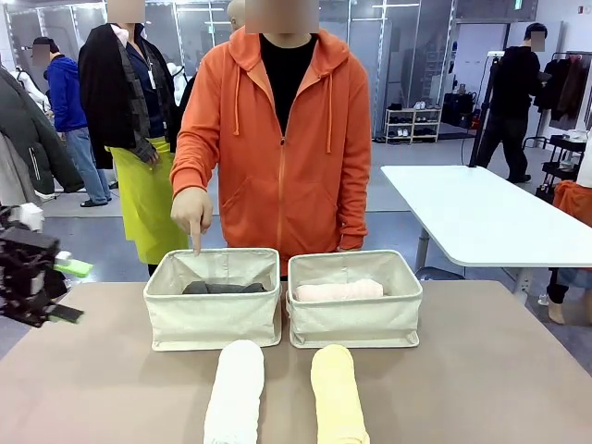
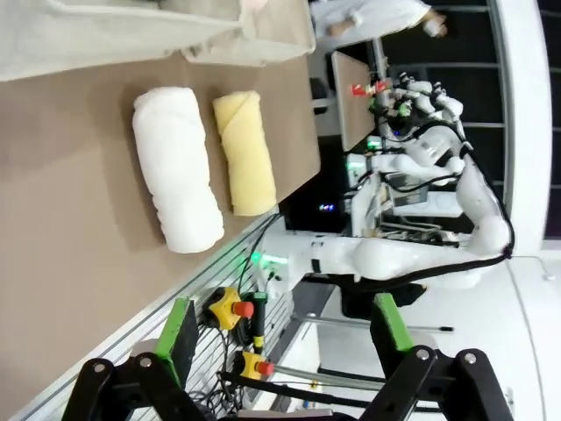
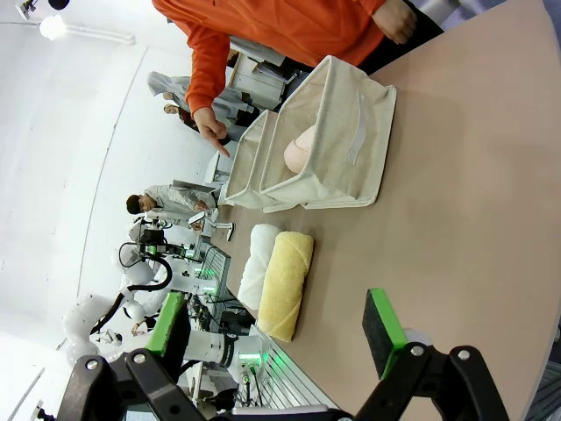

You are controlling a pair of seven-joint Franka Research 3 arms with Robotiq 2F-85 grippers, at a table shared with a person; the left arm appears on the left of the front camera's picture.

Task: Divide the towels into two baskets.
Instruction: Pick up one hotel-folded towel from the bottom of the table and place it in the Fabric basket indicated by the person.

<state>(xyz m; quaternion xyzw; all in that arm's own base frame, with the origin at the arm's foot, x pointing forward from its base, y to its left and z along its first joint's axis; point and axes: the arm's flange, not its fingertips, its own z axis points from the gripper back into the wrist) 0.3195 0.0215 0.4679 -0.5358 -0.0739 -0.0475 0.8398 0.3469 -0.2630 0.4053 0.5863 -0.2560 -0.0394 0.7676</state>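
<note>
Left gripper (image 1: 67,277) hung by the table's (image 1: 499,370) far left corner, fingers apart. A hand (image 1: 191,211) pointed into the left basket (image 1: 213,322), which held the grey towel (image 1: 222,288). The pink towel (image 1: 339,290) sat in the right basket (image 1: 356,322). White towel (image 1: 236,388) and yellow towel (image 1: 338,396) lay side by side at the near edge. Right gripper (image 3: 276,326) was spread wide too.

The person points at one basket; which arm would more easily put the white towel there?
Probably the left: its open pincer hovers on that side, near the white towel and the pointed-at basket.
</note>
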